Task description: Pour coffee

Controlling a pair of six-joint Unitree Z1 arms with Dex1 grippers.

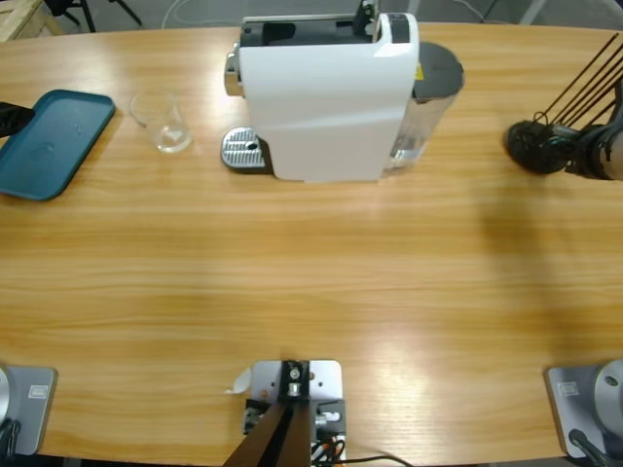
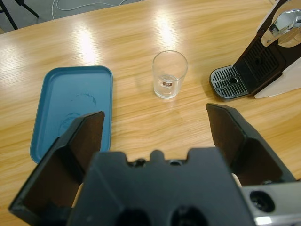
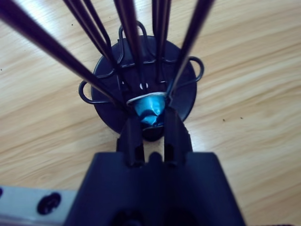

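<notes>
A clear empty glass stands upright on the table between a teal tray and the white coffee machine. The machine's metal drip tray has nothing on it. My left gripper is open, a short way back from the glass, and only its black tip shows at the high view's left edge. My right gripper is shut on a blue capsule at the foot of a black wire capsule holder.
The coffee machine's grey water tank sits at its right end. The holder's thin black rods rise steeply around my right gripper. Bare wooden table spreads across the near half.
</notes>
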